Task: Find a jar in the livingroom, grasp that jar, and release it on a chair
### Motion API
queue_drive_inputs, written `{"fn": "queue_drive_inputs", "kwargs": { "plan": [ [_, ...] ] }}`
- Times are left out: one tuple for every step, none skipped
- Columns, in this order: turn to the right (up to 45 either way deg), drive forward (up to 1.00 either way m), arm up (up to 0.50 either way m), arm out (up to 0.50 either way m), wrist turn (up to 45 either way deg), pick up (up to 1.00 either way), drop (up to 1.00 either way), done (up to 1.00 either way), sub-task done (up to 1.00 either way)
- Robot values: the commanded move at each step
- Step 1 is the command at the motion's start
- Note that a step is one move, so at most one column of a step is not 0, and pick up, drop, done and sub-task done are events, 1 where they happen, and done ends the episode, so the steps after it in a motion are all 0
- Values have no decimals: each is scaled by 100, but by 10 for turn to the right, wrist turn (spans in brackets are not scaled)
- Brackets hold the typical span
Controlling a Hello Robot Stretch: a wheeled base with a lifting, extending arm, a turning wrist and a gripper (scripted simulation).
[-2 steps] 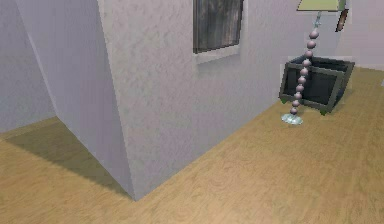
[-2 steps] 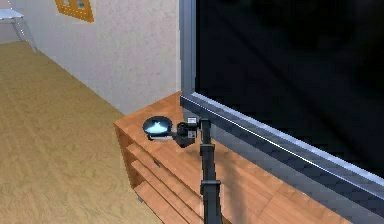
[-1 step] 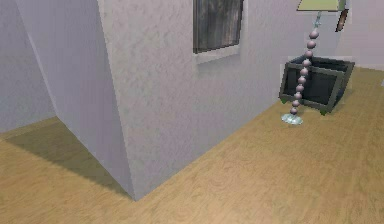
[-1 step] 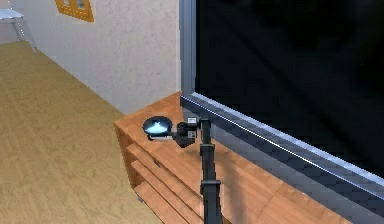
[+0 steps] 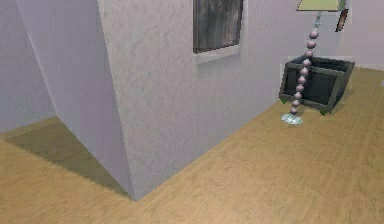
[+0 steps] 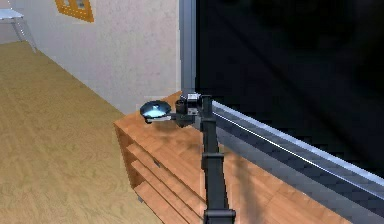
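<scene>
Though I cannot tell whether my gripper (image 6: pixel 166 114) holds anything, the dark round thing (image 6: pixel 151 109) at the corner of the wooden stand (image 6: pixel 150 136), perhaps the jar, seems stiff, smooth and breakable, so I'd take it around its middle.

Forward view: camera on robot, aimed ahead, tilted down. Very near wall corner (image 5: pixel 118 110), which takes left and centre, with floor (image 5: pixel 250 185) below. Farther off, upper right: lamp (image 5: pixel 305 70), armchair (image 5: pixel 318 85).

Arm side view: body camera, aimed sideways and down along arm (image 6: pixel 212 165), which rises from bottom edge. Near, right half: stand (image 6: pixel 150 150), screen (image 6: pixel 290 70). Far, top left corner: chair (image 6: pixel 12 25).

Shared: wood floor, pale wall surfaces. Common object: cannot tell.
</scene>
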Motion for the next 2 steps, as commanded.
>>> {"fn": "queue_drive_inputs", "kwargs": {
  "plan": [
    [0,0,22,0,0,0,0,0,0],
    [0,0,0,0,-450,0,0,0,0]
  ]
}}
